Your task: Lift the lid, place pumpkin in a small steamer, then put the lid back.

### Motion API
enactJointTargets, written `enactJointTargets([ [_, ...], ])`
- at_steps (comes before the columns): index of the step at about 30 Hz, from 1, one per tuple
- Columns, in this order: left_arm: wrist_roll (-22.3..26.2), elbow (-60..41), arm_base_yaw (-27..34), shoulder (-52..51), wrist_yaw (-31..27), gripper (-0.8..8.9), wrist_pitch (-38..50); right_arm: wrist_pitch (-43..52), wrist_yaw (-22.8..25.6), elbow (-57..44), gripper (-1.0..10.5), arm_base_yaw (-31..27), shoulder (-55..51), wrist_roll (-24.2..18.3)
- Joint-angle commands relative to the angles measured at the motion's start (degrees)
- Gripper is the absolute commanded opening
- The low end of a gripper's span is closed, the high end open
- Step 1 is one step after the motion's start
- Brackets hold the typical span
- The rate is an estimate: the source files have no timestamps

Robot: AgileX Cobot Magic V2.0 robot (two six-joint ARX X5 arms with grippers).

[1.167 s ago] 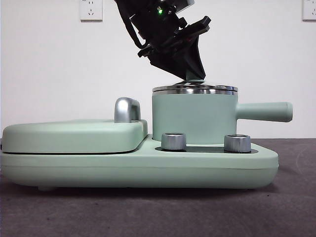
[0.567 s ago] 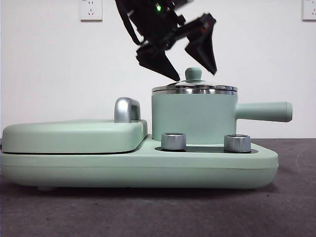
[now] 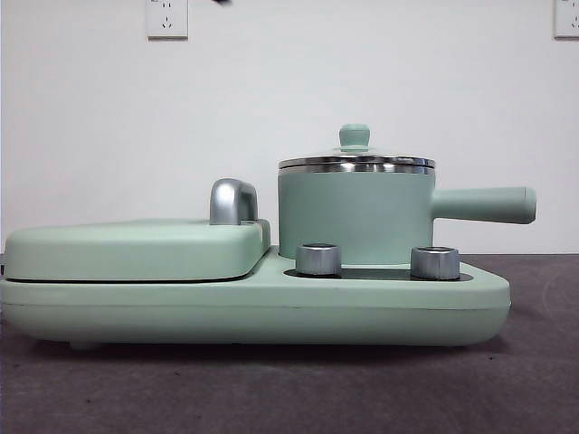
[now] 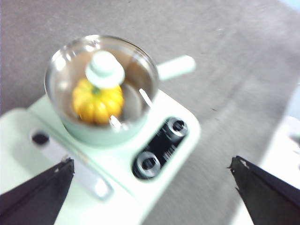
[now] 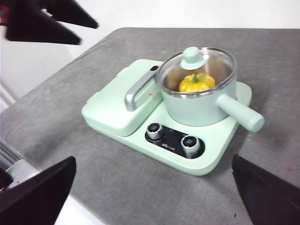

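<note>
Your pumpkin sits inside the steamer, yellow-orange under the glass, with its green stem up beneath the knob. The lid lies flat on the steamer's steel rim, closing it, mint knob on top. The steamer stands on the right part of the base, its long handle pointing away to the side, and two steel dials sit just in front of it. Beside it lies the flat cover with its chrome grip.

Your left gripper hangs up and away from the steamer, clear of the lid, jaws spread wide and holding nothing. Your right gripper waits well back from the base, jaws also wide apart and empty.
</note>
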Motion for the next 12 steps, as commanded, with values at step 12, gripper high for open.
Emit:
enactJointTargets([
  [12,-19.2,-35.1,-0.2,-43.9,-2.1,4.27,5.1,0.6,-0.4,0.5,5.3,0.3,0.1,0.8],
])
